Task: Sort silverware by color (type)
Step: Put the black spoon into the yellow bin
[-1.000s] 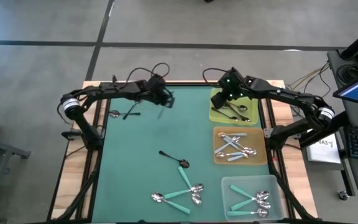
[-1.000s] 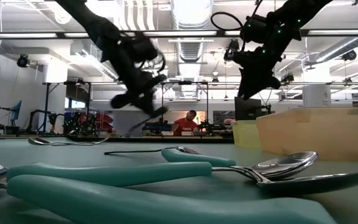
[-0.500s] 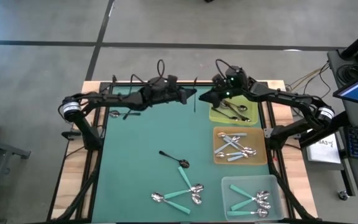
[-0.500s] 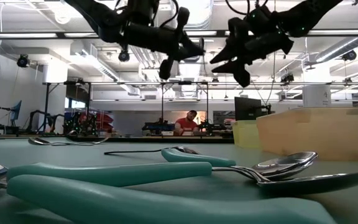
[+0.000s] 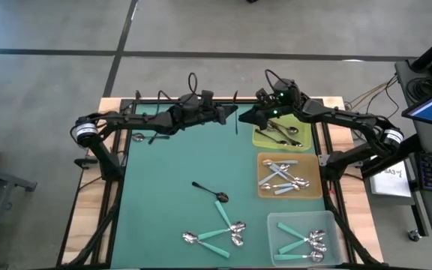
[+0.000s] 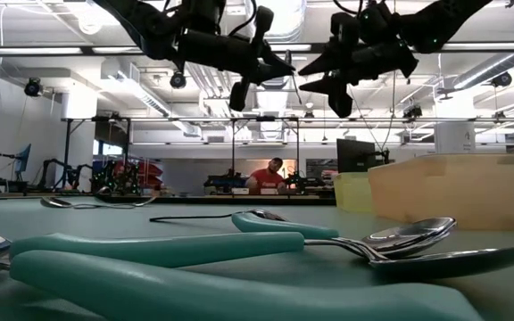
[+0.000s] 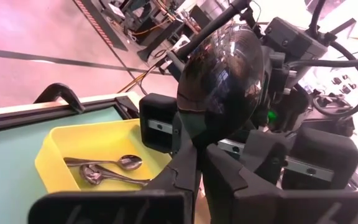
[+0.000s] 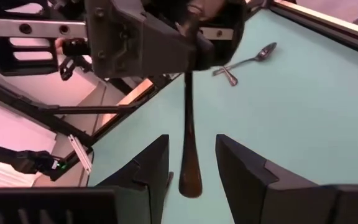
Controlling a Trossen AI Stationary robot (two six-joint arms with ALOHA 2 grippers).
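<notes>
While both arms meet in the air over the far edge of the green table (image 5: 171, 217), the relation that matters is a hand-over between them. On the left side, two dark spoons (image 5: 147, 137) lie on the mat near the far-left corner, well apart from either gripper. The left gripper (image 5: 227, 114) is raised off the table, its fingers closed on the neck of a dark-handled spoon (image 5: 236, 124). In the left wrist view the spoon's bowl (image 7: 221, 81) stands above the closed fingers; in the right wrist view its handle (image 8: 189, 134) hangs down, so its long axis runs near upright. The right gripper (image 5: 247, 119) faces it from just beside, fingers spread. In the right wrist view the handle sits between the right fingers (image 8: 244, 163), with a gap on each side, so no contact shows yet. The right arm is plainly the nearer to the yellow tray (image 5: 258, 139), which already holds dark spoons and lies just beside and under that arm. Judgement: the next move calls for the right fingers to close across the handle before the left lets go. Farther right, the orange tray (image 5: 261, 187) holds light-blue spoons and the clear tray (image 5: 273, 238) holds teal ones.
</notes>
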